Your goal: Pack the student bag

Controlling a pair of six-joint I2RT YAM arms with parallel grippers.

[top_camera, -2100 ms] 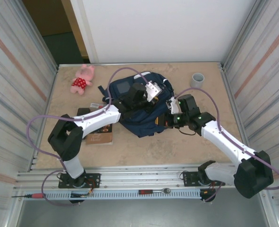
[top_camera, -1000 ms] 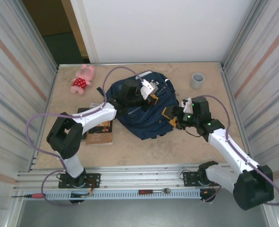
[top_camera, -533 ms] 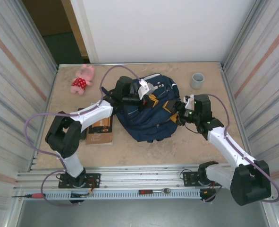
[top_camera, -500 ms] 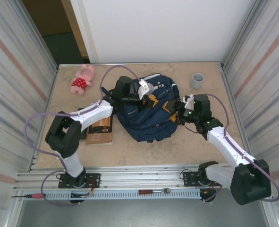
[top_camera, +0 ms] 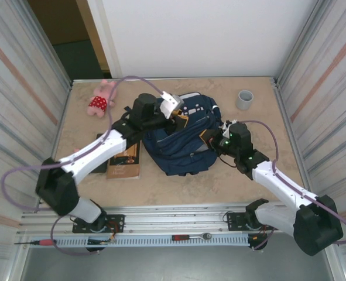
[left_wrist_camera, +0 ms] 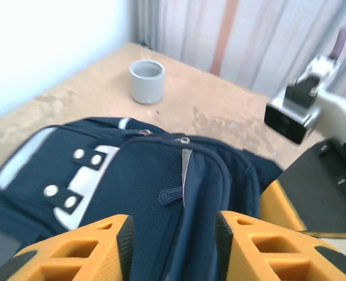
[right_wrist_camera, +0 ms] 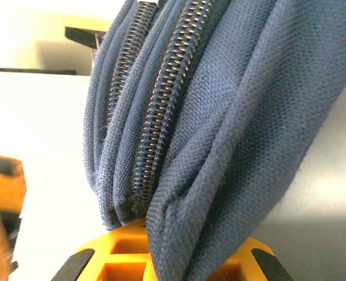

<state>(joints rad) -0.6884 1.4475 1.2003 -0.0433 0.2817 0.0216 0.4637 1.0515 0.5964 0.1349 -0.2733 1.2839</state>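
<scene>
Nearest, a book [top_camera: 124, 163] is seen flat on the table [top_camera: 178, 184], just left of the student bag [top_camera: 178, 146] slumped mid-table. The bag's zippered right edge is pinched tight by the right gripper [top_camera: 209, 139]. The left gripper [left_wrist_camera: 173, 222] is held spread above the bag's top. Farthest back, a grey cup [top_camera: 245, 99] and a pink plush toy [top_camera: 101, 98] are seen.

One student bag [top_camera: 178, 155], one plush toy [top_camera: 102, 98] (pink), one cup [top_camera: 245, 99], one book [top_camera: 124, 167].
</scene>
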